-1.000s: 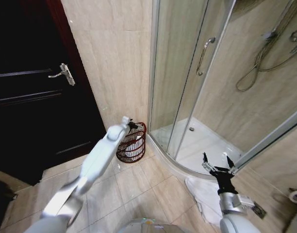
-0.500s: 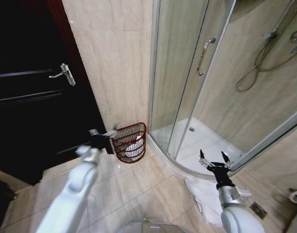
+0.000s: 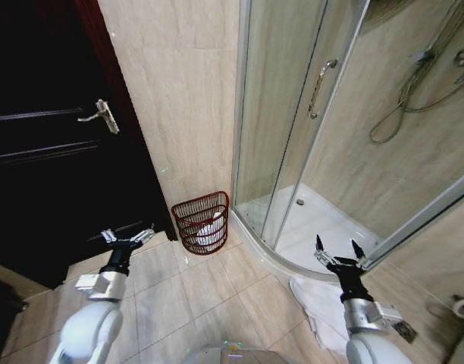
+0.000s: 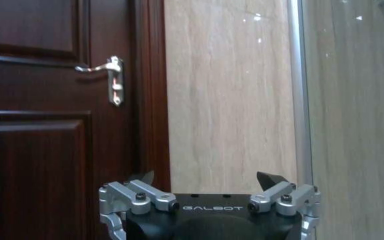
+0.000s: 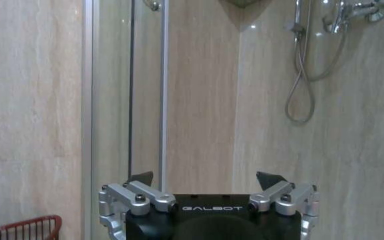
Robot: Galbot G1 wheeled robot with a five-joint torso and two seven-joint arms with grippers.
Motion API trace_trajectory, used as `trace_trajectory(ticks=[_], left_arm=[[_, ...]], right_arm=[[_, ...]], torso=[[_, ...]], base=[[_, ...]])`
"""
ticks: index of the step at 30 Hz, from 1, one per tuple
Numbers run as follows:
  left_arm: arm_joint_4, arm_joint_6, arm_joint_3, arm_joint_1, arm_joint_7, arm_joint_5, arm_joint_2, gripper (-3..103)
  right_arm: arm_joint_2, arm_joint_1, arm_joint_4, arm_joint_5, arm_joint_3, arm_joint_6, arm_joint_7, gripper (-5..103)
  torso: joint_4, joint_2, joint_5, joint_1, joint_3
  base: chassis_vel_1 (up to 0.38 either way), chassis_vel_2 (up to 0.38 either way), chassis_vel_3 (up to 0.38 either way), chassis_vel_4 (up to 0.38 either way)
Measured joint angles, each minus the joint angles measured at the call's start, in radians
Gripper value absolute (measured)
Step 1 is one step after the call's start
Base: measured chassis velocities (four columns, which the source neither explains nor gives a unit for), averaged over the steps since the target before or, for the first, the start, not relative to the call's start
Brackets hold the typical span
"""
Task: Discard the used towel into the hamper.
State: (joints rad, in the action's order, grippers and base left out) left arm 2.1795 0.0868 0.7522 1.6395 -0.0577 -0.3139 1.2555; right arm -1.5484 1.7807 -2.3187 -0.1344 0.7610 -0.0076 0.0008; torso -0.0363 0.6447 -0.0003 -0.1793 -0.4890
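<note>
The hamper (image 3: 202, 222) stands upright on the tiled floor (image 3: 209, 292) at the foot of the beige tiled wall (image 3: 183, 98), its long axis vertical and its open mouth facing up, the dark reddish-brown ribs narrowing toward the base. A white towel (image 3: 211, 227) lies inside it, seen through the ribs and over the rim. From the hamper, the curved sill of the shower stall (image 3: 293, 114) begins just beside it at about three o'clock, with the glass door and its handle (image 3: 318, 87) rising at about one o'clock and the white shower tray (image 3: 315, 224) behind the glass. At about nine o'clock stands the dark wooden door (image 3: 50, 152) with its metal lever handle (image 3: 101, 116). The left gripper (image 3: 128, 237) hangs near the hamper at about eight o'clock, apart from it, its fingers spread wide with nothing between them; in the left wrist view it faces the door edge and the wall. The right gripper (image 3: 338, 251) sits well apart at about four o'clock, by the shower sill, fingers likewise spread and empty, and in the right wrist view it faces the shower hose (image 5: 302, 75) with the hamper's rim at a lower corner. A white bath mat (image 3: 315, 303) lies on the floor below the right gripper.
</note>
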Motion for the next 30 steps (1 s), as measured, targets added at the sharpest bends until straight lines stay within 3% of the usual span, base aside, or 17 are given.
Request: trace_trajectory(ticks=[7, 12, 20, 30], left_arm=[[-0.036, -0.012, -0.078, -0.061, -0.009, 0.04, 0.016, 100], [0.002, -0.04, -0.112, -0.079, -0.018, 0.057, 0.018, 100], [0.082, -0.072, -0.167, -0.045, -0.027, 0.072, 0.028, 100], [0.133, -0.093, -0.191, -0.028, -0.037, 0.091, 0.02, 100]], right_arm=[[-0.017, 0.011, -0.025, 0.029, -0.008, -0.02, -0.002, 100], [-0.052, 0.019, -0.016, 0.048, -0.012, 0.028, -0.003, 100], [-0.047, 0.05, -0.004, 0.055, -0.01, 0.115, 0.014, 100], [-0.039, 0.095, -0.015, 0.038, 0.0, 0.131, 0.051, 100]], torso=[[-0.0001, 0.0, 0.0, 0.0, 0.0], [-0.0001, 0.0, 0.0003, 0.0, 0.0], [-0.0003, 0.0, 0.0004, 0.0, 0.0], [-0.0001, 0.0, 0.0003, 0.0, 0.0]], base=[[0.0, 0.0, 0.0, 0.0], [0.0, 0.0, 0.0, 0.0], [0.057, -0.05, -0.067, 0.055], [0.103, -0.111, -0.105, 0.109]])
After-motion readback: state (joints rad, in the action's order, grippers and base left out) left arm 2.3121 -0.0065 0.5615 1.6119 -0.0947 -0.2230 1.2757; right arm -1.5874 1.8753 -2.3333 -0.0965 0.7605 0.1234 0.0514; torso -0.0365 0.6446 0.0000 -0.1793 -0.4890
